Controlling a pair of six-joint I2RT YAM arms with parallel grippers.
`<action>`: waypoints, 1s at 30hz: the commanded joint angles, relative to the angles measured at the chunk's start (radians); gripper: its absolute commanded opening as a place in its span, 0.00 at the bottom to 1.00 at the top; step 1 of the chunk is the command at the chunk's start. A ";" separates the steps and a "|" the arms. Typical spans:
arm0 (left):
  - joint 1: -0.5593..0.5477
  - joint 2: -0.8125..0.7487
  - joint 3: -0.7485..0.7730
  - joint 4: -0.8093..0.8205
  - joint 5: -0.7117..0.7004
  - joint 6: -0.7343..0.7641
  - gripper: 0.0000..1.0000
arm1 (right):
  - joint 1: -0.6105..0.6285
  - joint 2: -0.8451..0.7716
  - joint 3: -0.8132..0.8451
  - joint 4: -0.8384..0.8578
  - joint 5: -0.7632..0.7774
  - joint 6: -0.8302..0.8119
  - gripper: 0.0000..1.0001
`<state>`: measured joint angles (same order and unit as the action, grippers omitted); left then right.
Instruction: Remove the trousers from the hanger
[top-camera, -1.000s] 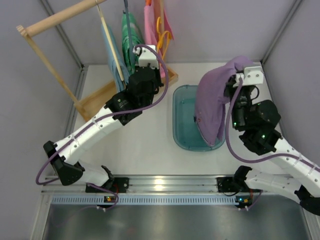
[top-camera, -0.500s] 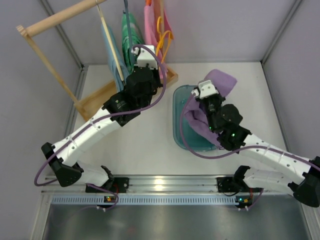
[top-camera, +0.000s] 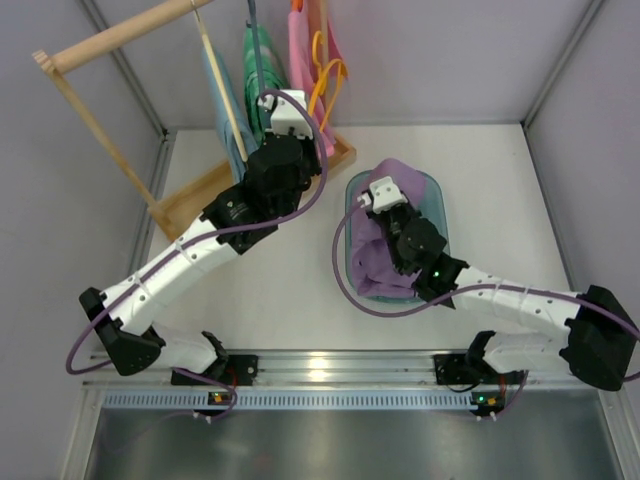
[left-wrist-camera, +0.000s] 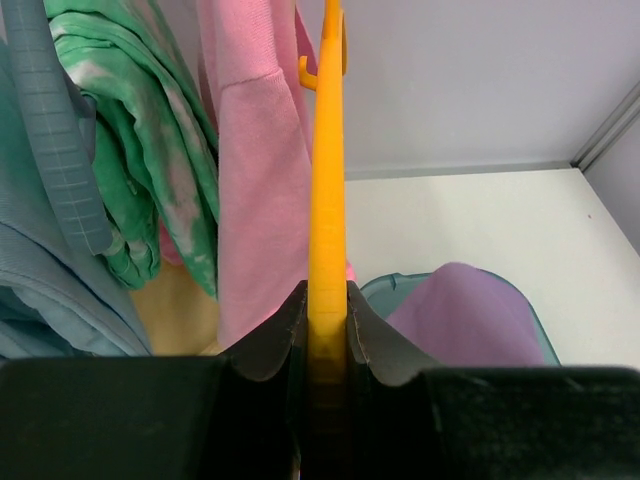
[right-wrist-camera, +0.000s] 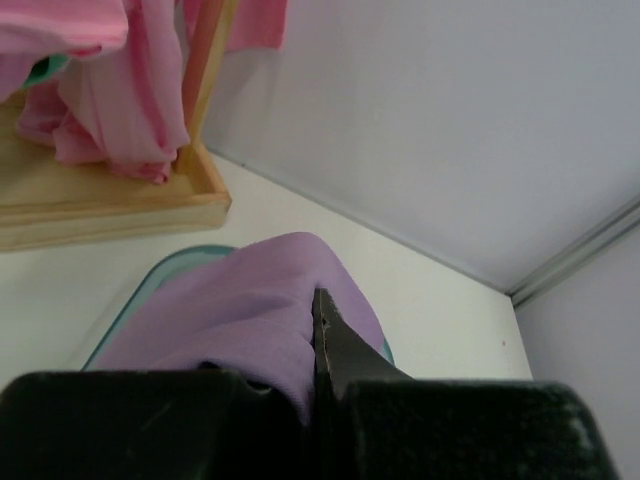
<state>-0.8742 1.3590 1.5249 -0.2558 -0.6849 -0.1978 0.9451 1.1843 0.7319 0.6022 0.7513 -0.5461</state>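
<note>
Your left hand (left-wrist-camera: 327, 308) is closed on the hanger (left-wrist-camera: 327, 180). The two dark fingers press the thin orange-yellow plastic from both sides, and the hanger stands upright between them, edge-on to the wrist camera. It carries no cloth that you can see.

Your right hand (right-wrist-camera: 312, 322) is closed on the trousers (right-wrist-camera: 230, 300). The lilac cloth is pinched at a fold, and one finger is hidden under it. From above you see the trousers (top-camera: 372, 255) lying down in the teal tub (top-camera: 438, 205), apart from the hanger, with your right wrist well above the tub.

About the surface: the worktop (top-camera: 290, 290) is white and matte. The tub stands on it right of the middle. The wooden rack (top-camera: 205, 195) stands at the far left corner, its flat base tray on the worktop and its round bar (top-camera: 120, 35) slanting up to the left. On the rack hang a pink garment (left-wrist-camera: 260, 150), a green mottled garment (left-wrist-camera: 170, 150) and a light blue garment (left-wrist-camera: 40, 280); the hanger in your left hand is just beside the pink one.

About the room: plain pale grey-lilac walls (top-camera: 450, 60) close the worktop at the back and on both sides, with thin metal posts in the corners. At the near edge a metal rail (top-camera: 320, 365) carries both arm bases.
</note>
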 joint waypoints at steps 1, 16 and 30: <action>-0.005 -0.037 -0.002 0.041 0.018 -0.012 0.00 | 0.050 -0.055 -0.057 0.078 0.121 0.064 0.00; -0.009 -0.051 -0.011 0.041 0.045 -0.029 0.00 | 0.096 -0.071 -0.077 -0.643 -0.013 0.284 0.00; -0.020 -0.066 -0.012 0.043 0.038 -0.020 0.00 | 0.152 -0.553 -0.031 -0.921 -0.263 0.540 0.99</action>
<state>-0.8894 1.3415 1.5139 -0.2565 -0.6437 -0.2153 1.0843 0.8391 0.6567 -0.3138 0.6086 -0.0647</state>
